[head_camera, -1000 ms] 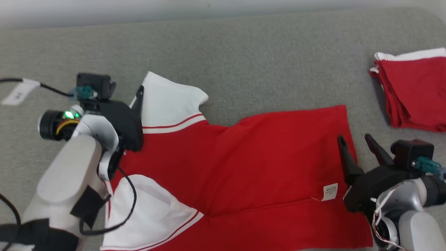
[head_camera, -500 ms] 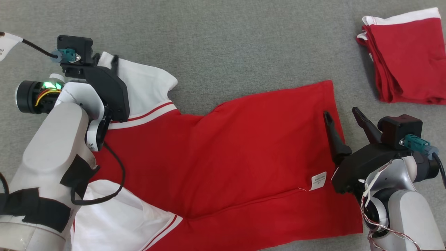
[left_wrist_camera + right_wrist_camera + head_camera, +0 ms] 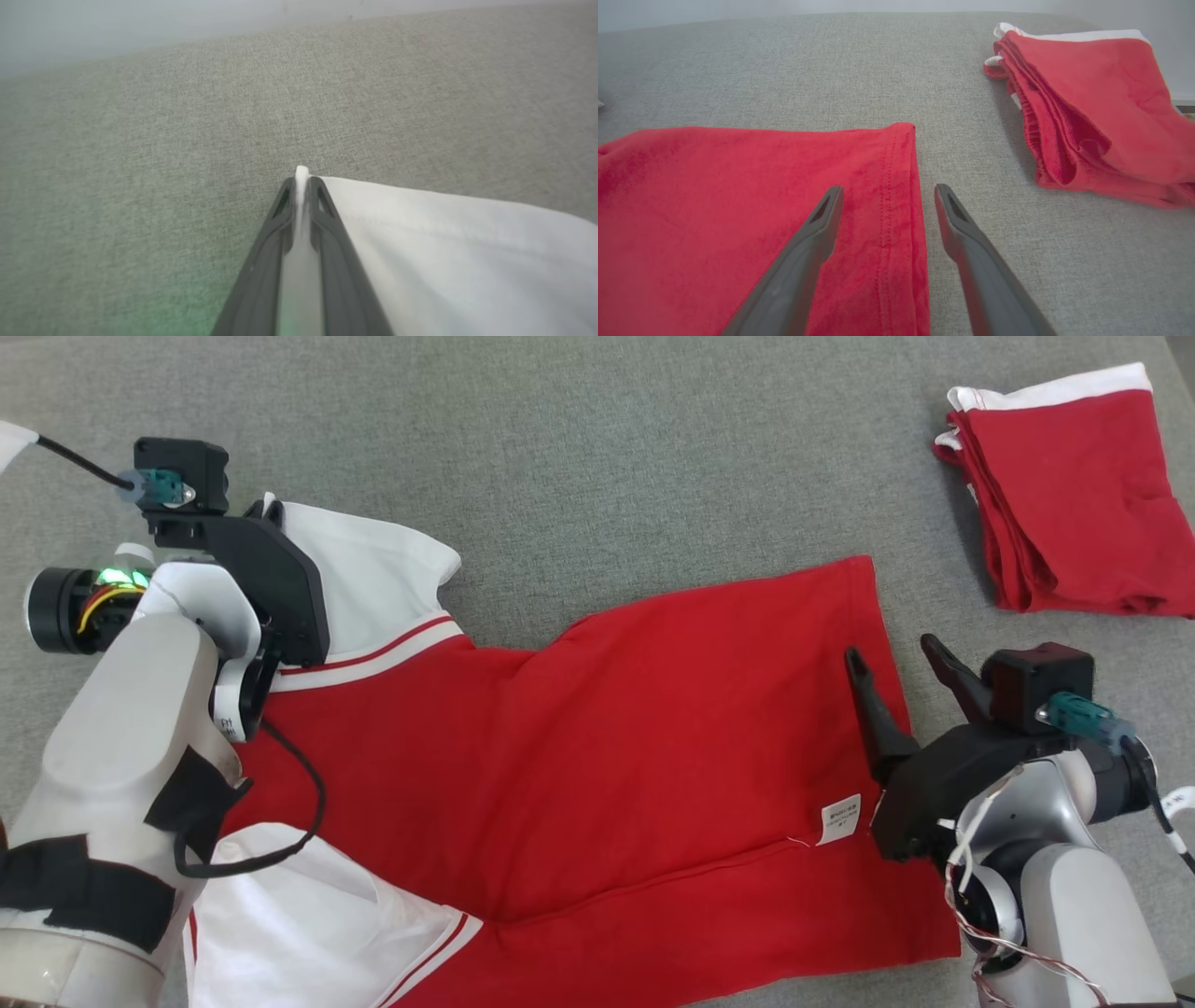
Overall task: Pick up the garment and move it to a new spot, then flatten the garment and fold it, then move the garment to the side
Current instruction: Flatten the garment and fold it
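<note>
Pinched tight between the left jaws: the edge of one white sleeve (image 3: pixel 420 242) of the red shirt (image 3: pixel 607 737). Standing wide and gripping nothing at the right jaws, one finger over the shirt's hem (image 3: pixel 896 196), the other over bare grey counter (image 3: pixel 831 60). Spread flat across the middle of the counter as one shirt with two white sleeves and one small white label (image 3: pixel 840 819) near the hem; well apart at the far right, one folded red pile (image 3: pixel 1074 495).
</note>
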